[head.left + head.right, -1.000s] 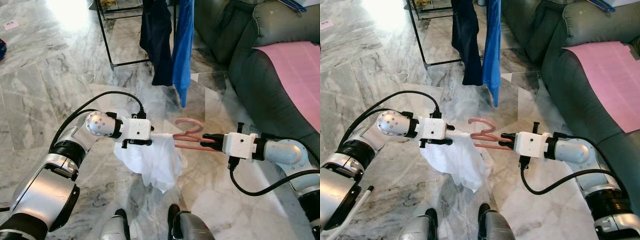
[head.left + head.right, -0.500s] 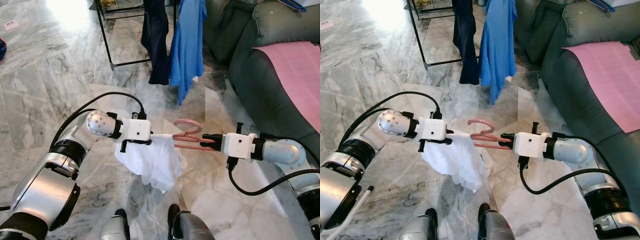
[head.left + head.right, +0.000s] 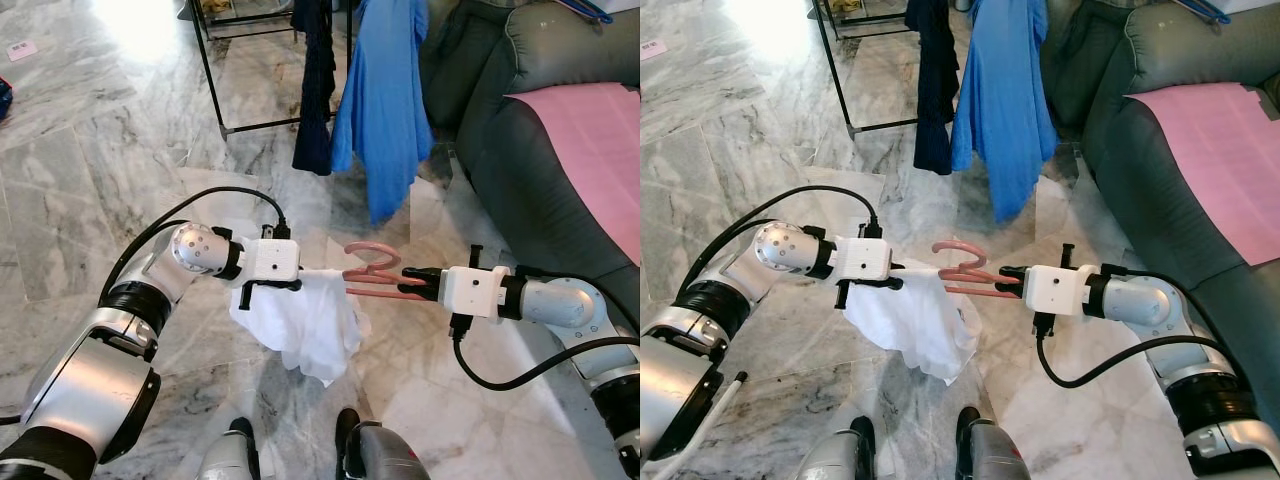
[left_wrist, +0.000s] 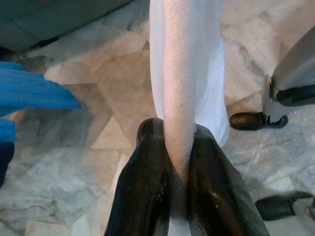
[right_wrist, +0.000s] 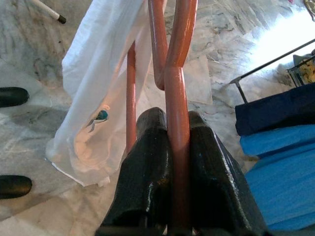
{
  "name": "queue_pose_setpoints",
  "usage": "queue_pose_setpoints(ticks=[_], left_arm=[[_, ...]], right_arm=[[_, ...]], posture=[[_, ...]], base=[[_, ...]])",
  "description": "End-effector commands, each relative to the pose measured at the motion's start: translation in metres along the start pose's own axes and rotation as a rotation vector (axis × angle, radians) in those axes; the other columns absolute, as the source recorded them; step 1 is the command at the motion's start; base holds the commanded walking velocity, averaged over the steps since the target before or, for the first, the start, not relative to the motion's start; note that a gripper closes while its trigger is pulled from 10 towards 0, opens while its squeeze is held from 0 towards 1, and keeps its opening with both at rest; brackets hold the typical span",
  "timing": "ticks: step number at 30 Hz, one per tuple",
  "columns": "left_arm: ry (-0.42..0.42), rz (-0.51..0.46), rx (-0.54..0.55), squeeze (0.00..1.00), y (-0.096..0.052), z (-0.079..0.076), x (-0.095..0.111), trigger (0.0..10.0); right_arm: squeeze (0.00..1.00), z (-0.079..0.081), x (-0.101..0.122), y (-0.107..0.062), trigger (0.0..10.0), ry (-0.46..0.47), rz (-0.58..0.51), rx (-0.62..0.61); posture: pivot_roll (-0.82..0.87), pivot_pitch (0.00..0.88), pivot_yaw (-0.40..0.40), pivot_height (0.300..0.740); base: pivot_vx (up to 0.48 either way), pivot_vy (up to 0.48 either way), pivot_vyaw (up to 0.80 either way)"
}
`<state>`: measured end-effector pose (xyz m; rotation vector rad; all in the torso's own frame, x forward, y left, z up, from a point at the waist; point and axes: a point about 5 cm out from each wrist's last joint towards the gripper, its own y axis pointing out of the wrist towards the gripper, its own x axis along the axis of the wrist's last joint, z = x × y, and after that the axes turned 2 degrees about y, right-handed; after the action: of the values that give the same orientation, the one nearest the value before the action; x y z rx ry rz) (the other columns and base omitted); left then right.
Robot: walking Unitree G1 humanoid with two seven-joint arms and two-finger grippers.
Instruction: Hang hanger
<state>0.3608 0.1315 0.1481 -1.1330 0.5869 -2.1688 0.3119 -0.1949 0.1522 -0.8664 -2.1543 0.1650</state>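
A pink hanger [image 3: 372, 270] is held level between my two arms, with a white garment [image 3: 305, 322] draped over its left end and hanging toward the floor. My left gripper [image 3: 308, 272] is shut on the cloth-covered hanger arm [image 4: 179, 113]. My right gripper [image 3: 410, 283] is shut on the bare pink bar [image 5: 177, 128]; its hook curls upward. Ahead stands a black clothes rack [image 3: 215, 70] with a dark navy garment [image 3: 316, 90] and a blue shirt [image 3: 388, 110] hanging on it.
A dark green sofa [image 3: 520, 170] with a pink cloth [image 3: 590, 150] on its seat runs along the right. Grey marble floor [image 3: 90, 180] stretches to the left and ahead. My own feet [image 3: 300, 450] show at the bottom.
The blue shirt has swung to face me more broadly. Both grippers keep their hold, almost still.
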Motion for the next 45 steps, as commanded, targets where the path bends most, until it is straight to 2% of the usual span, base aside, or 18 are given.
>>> queue_pose_setpoints(ticks=[1, 2, 3, 10, 18, 21, 22, 24, 30, 32, 34, 35, 37, 39, 40, 41, 43, 45], left_arm=[[-0.047, 0.018, -0.042, 0.00, 0.002, -0.015, -0.011, 0.0], [-0.057, 0.025, -0.034, 0.00, 0.002, -0.017, -0.014, 0.0], [-0.068, 0.033, -0.029, 0.00, 0.001, -0.020, -0.017, 0.0], [-0.187, 0.043, 0.107, 0.00, -0.010, -0.030, -0.038, 0.0], [-0.194, 0.098, 0.142, 0.00, -0.022, -0.040, -0.054, 0.0], [-0.232, 0.152, 0.245, 0.00, -0.035, -0.041, -0.067, 0.0], [-0.232, 0.152, 0.245, 0.00, -0.035, -0.041, -0.067, 0.0], [-0.271, 0.166, 0.371, 0.00, -0.043, -0.036, -0.072, 0.0], [-0.409, 0.078, 0.653, 0.00, -0.055, -0.021, -0.073, 0.0], [-0.458, 0.040, 0.712, 0.00, -0.057, -0.019, -0.073, 0.0], [-0.540, -0.029, 0.785, 0.00, -0.059, -0.016, -0.072, 0.0], [-0.540, -0.029, 0.785, 0.00, -0.059, -0.016, -0.072, 0.0], [-0.591, -0.125, 0.794, 0.00, -0.055, -0.013, -0.066, 0.0], [-0.590, -0.142, 0.789, 0.00, -0.054, -0.013, -0.064, 0.0], [-0.560, -0.190, 0.770, 0.00, -0.053, -0.008, -0.056, 0.0], [-0.548, -0.222, 0.756, 0.00, -0.052, -0.005, -0.051, 0.0], [-0.511, -0.288, 0.718, 0.00, -0.051, 0.002, -0.039, 0.0], [-0.484, -0.351, 0.672, 0.00, -0.051, 0.007, -0.027, 0.0]], right_arm=[[0.00, -0.006, 0.001, -0.002, 10.0, -0.014, -0.007, -0.032], [0.04, -0.006, 0.000, -0.003, 10.0, -0.005, -0.004, -0.025], [1.00, -0.007, 0.000, -0.004, 10.0, 0.003, -0.003, -0.021], [1.00, -0.025, -0.001, -0.024, 10.0, 0.019, 0.041, -0.010], [1.00, -0.035, -0.002, -0.037, 10.0, 0.000, 0.084, -0.020], [1.00, -0.059, 0.002, -0.049, 10.0, -0.033, 0.113, -0.135], [1.00, -0.059, 0.002, -0.049, 10.0, -0.033, 0.113, -0.135], [1.00, -0.078, 0.010, -0.053, 10.0, -0.019, 0.076, -0.290], [1.00, -0.088, 0.010, -0.051, 10.0, 0.159, -0.011, -0.558], [1.00, -0.082, 0.005, -0.048, 10.0, 0.209, -0.007, -0.591], [1.00, -0.070, 0.000, -0.038, 10.0, 0.328, -0.060, -0.659], [1.00, -0.070, 0.000, -0.038, 10.0, 0.328, -0.060, -0.659], [1.00, -0.054, -0.009, -0.022, 10.0, 0.500, -0.084, -0.754], [1.00, -0.050, -0.011, -0.018, 10.0, 0.543, -0.087, -0.767], [0.16, -0.042, -0.014, -0.009, 10.0, 0.657, -0.124, -0.796], [0.00, -0.038, -0.016, -0.004, 10.0, 0.699, -0.133, -0.818], [0.00, -0.034, -0.023, 0.003, 10.0, 0.805, -0.116, -0.869], [0.00, -0.033, -0.030, 0.006, 10.0, 0.826, -0.047, -0.936]], posture=[[-0.09, 0.279, -0.043, 0.740], [-0.08, 0.277, -0.044, 0.740], [-0.08, 0.277, -0.044, 0.740], [-0.08, 0.274, -0.049, 0.740], [-0.06, 0.276, -0.053, 0.740], [-0.06, 0.277, -0.051, 0.740], [-0.06, 0.277, -0.051, 0.740], [-0.05, 0.280, -0.049, 0.740], [-0.05, 0.284, -0.050, 0.740], [-0.05, 0.286, -0.050, 0.740], [-0.05, 0.288, -0.051, 0.740], [-0.05, 0.288, -0.051, 0.740], [-0.04, 0.290, -0.051, 0.740], [-0.04, 0.292, -0.052, 0.740], [-0.04, 0.292, -0.052, 0.740], [-0.04, 0.292, -0.053, 0.740], [-0.04, 0.291, -0.054, 0.740], [-0.03, 0.291, -0.056, 0.740]], base=[[0.000, 0.000, 0.00], [0.000, 0.000, 0.00], [0.000, 0.000, 0.00], [0.000, 0.000, 0.00], [0.000, 0.000, 0.00], [0.000, 0.000, 0.00], [0.000, 0.000, 0.00], [0.000, 0.000, 0.00], [0.000, 0.000, 0.00], [0.000, 0.000, 0.00], [0.000, 0.000, 0.00], [0.000, 0.000, 0.00], [0.000, 0.000, 0.00], [0.000, 0.000, 0.00], [0.000, 0.000, 0.00], [0.000, 0.000, 0.00], [0.000, 0.000, 0.00], [0.000, 0.000, 0.00]])
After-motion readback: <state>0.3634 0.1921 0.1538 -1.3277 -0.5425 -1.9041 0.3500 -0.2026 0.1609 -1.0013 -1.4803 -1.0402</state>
